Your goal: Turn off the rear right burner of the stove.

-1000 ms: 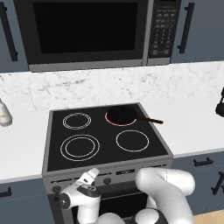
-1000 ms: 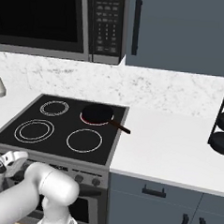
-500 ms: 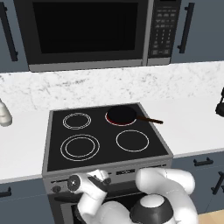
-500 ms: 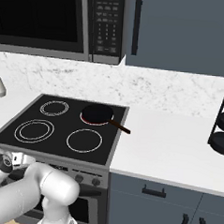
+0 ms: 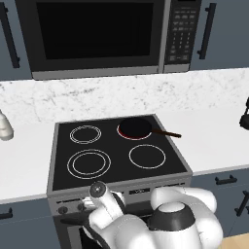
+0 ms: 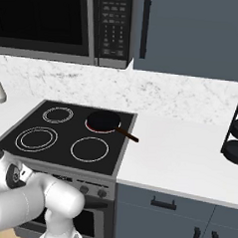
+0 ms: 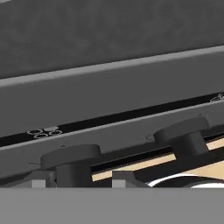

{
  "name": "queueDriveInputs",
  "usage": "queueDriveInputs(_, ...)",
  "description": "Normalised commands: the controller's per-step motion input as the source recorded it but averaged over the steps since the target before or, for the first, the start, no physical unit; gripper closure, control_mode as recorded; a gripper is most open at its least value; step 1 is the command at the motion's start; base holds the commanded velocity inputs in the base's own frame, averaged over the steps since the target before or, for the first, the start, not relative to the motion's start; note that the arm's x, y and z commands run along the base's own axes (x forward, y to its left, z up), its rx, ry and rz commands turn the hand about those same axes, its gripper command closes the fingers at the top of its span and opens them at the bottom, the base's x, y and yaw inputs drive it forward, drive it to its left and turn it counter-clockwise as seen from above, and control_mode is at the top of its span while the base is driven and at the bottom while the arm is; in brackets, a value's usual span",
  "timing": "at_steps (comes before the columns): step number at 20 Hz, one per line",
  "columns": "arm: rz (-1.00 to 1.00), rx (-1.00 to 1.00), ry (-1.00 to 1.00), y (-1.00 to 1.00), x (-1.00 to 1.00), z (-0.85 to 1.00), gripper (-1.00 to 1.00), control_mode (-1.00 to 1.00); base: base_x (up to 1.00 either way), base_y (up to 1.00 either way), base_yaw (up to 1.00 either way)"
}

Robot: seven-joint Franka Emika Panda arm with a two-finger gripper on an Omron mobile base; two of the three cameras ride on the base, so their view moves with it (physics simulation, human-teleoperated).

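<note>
1. Left base view: the black glass stove (image 5: 116, 160) with its grey steel front panel sits between two stretches of white worktop. At its rear right corner the small round rear right burner (image 5: 127, 135) glows red at its rim, mostly covered by a dark round frying pan (image 5: 135, 127) whose handle points toward the right-hand worktop. The white arm bends low before the front panel, probably because the knobs are there. A pale bottle (image 5: 5, 126) stands at the left edge of the worktop.

2. Right base view: the same burner (image 6: 93, 129) shows a red arc at the pan's near edge, so it looks lit. Dark knobs (image 6: 102, 193) line the panel's right end. A black tiered rack (image 6: 237, 133) stands at the worktop's far right edge, well clear of the job.

3. Hand view: the gripper (image 7: 78, 181) points along the front panel, a dark round knob (image 7: 71, 162) just between its fingertips and a second knob (image 7: 186, 135) to the right. Whether the jaws are clamped on the knob or slack around it, I cannot tell. Nothing blocks the panel.
</note>
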Motion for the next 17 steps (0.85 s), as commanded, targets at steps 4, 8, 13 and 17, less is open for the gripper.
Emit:
queueDriveInputs(4,-0.33,0.4,0.01,-0.36,0.22,0.0,1.0,-1.0,0.0,0.0,0.0)
queueDriveInputs(8,-0.3,0.22,0.0,-0.13,0.31,0.0,1.0,-1.0,0.0,0.0,0.0)
queueDriveInputs(13,-0.02,0.03,-0.02,-0.09,0.0,-0.01,1.0,-1.0,0.0,0.0,0.0)
queueDriveInputs(17,0.0,0.0,0.0,0.0,0.0,0.0,1.0,-1.0,0.0,0.0,0.0)
